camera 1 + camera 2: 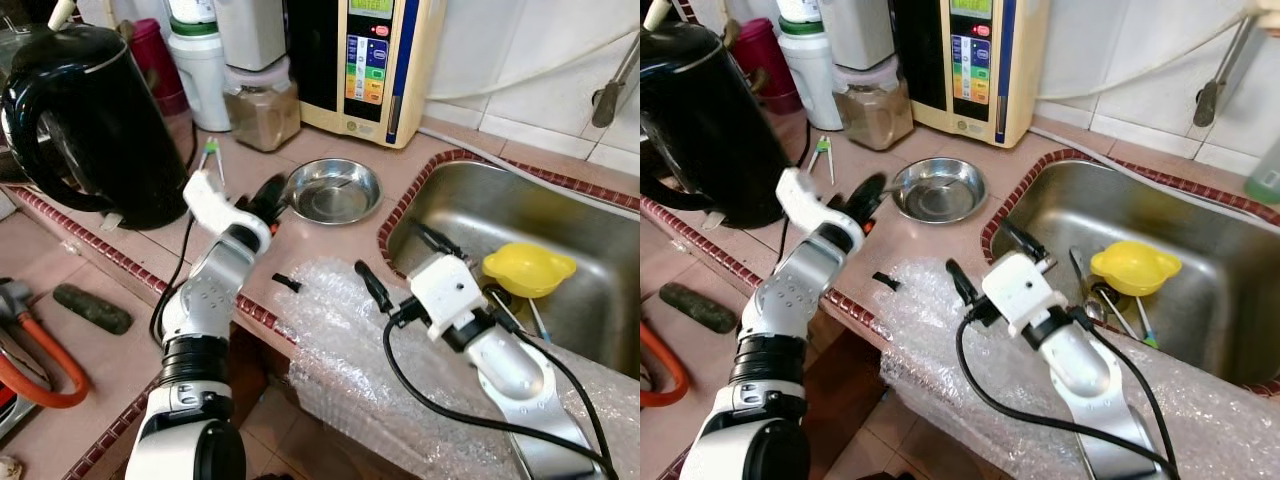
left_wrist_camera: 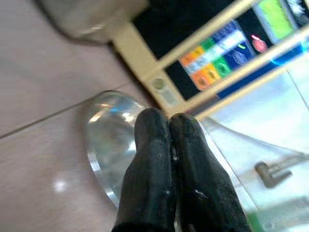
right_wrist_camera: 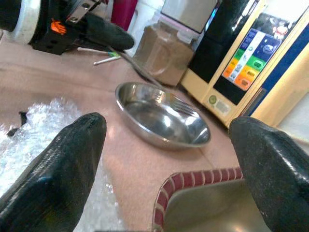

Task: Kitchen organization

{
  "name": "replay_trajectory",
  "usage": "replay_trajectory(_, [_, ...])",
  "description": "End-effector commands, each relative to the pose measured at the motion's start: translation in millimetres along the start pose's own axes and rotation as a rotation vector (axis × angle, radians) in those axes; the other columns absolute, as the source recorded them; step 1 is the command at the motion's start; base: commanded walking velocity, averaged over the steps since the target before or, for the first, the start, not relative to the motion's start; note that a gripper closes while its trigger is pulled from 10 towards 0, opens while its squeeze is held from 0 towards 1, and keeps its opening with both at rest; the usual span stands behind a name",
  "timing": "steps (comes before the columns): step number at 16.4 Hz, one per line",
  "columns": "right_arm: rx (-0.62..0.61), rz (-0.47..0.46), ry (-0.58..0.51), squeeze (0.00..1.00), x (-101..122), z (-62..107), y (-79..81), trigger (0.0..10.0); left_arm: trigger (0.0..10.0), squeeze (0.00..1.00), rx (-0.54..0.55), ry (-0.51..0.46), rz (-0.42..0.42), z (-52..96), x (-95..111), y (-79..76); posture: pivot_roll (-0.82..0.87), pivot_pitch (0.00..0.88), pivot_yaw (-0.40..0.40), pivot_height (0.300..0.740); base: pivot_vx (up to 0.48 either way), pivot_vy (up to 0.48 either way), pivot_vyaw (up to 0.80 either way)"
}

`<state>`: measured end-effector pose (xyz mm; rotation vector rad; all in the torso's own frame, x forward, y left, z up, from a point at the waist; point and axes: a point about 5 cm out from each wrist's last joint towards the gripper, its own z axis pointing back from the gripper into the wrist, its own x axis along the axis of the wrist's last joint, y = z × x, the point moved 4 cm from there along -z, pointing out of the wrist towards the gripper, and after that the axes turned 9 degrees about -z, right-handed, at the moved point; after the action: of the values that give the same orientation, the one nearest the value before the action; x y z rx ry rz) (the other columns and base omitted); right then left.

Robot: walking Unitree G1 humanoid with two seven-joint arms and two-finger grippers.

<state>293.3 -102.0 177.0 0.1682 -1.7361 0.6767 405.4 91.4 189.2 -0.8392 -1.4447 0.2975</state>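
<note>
Grippers, two; steel bowl, one; spoons, perhaps three.

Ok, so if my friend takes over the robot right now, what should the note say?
Left gripper: fingers shut, holding a fork, hovering over the counter just beside the steel bowl.
Right gripper: wide open, empty, above the counter's edge by the sink, pointing toward the bowl.
The bowl sits empty on the counter in front of the water machine. A yellow bowl and some cutlery lie in the sink. Bubble wrap covers the counter's front edge.
Done: fork picked up.
Left: probably pass the fork to the right gripper.
</note>
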Motion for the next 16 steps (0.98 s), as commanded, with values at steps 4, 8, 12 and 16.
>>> replay_trajectory(4, [-0.036, 0.092, -0.017, 0.0, 4, -2.3, -11.6, 10.0, 0.0, 0.0, -0.19, 0.058, -0.208, 1.2, 0, -37.5, -0.11, 0.066, 0.09, 0.74, 0.0, 0.0, 0.0])
replay_trajectory(8, [-0.042, 0.241, -0.016, 0.0, 4, -22.2, -21.5, 10.0, 0.0, 0.0, -0.344, 0.148, -0.339, 5.1, -20, -63.9, -0.12, 0.066, 0.093, 0.74, 0.0, 0.0, 0.0])
replay_trajectory(12, [-0.065, 0.296, -0.016, 0.0, 1, -53.6, -28.1, 10.0, 0.0, 0.0, -0.448, 0.164, -0.362, 9.6, -28, -89.2, -0.11, 0.066, 0.09, 0.74, 0.0, 0.0, 0.0])
replay_trajectory(16, [-0.102, 0.341, 0.06, 0.0, -17, -69.7, -38.2, 0.0, 0.0, 0.0, -0.505, 0.169, -0.382, 17.6, -28, -100.4, -0.1, 0.07, 0.079, 0.74, 0.0, 0.0, 0.0])
